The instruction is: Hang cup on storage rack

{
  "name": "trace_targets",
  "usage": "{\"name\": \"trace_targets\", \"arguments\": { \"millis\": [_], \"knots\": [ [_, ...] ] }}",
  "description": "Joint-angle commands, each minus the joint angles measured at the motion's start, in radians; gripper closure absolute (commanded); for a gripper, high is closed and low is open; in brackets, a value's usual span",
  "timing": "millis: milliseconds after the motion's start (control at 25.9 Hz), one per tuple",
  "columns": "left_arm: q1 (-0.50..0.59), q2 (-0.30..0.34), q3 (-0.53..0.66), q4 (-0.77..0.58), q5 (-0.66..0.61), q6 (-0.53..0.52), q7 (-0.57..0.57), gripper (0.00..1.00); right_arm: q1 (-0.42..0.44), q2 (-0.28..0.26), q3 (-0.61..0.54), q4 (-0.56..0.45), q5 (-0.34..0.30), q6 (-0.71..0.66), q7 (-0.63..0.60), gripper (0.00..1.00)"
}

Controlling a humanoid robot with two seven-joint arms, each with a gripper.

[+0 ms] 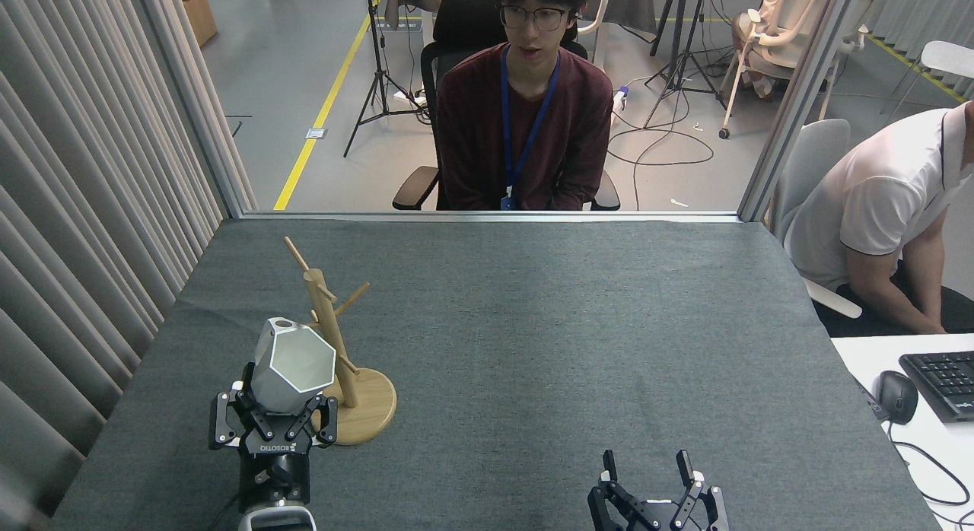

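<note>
Now carrying the cup (pixel 293 366), clamped in the left hand (pixel 275 426), beside the storage rack (pixel 335 348); next, threading its loop onto a peg.

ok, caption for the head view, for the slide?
Left gripper holds the cup raised beside the rack; right gripper idles open, low over the table.

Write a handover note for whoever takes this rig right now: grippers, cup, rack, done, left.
Left gripper: shut on the cup, held above the table, tab uppermost, just left of the rack.
Right gripper: open, empty, at the near edge.
Rack: upright on its round base, all visible pegs bare.
Done: cup picked up and brought next to the rack.
Left: line the tab hole up with a peg, slide it on, let go.
</note>
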Motion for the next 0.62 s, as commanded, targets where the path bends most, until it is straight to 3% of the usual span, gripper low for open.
{"name": "trace_targets", "arguments": {
  "millis": [0, 39, 77, 116, 579],
  "knots": [
    [-0.028, 0.001, -0.017, 0.054, -0.004, -0.002, 0.007, 0.41, -0.002, 0.000, 0.000, 0.004, -0.002, 0.000, -0.001, 0.01],
    [-0.035, 0.000, -0.017, 0.074, -0.002, -0.005, 0.015, 0.30, -0.002, 0.002, -0.001, 0.012, -0.002, 0.000, -0.001, 0.01],
    [-0.041, 0.001, -0.017, 0.085, -0.001, -0.010, 0.023, 0.07, -0.002, 0.002, -0.001, 0.016, -0.003, 0.000, -0.001, 0.01],
    [-0.041, 0.001, -0.021, 0.091, 0.001, -0.015, 0.027, 0.01, -0.002, 0.000, -0.007, 0.021, -0.003, -0.001, -0.001, 0.01],
    [0.075, 0.003, -0.068, 0.030, 0.006, -0.038, 0.029, 0.00, -0.007, 0.002, -0.053, 0.036, -0.002, -0.014, -0.003, 0.01]
  ]
}}
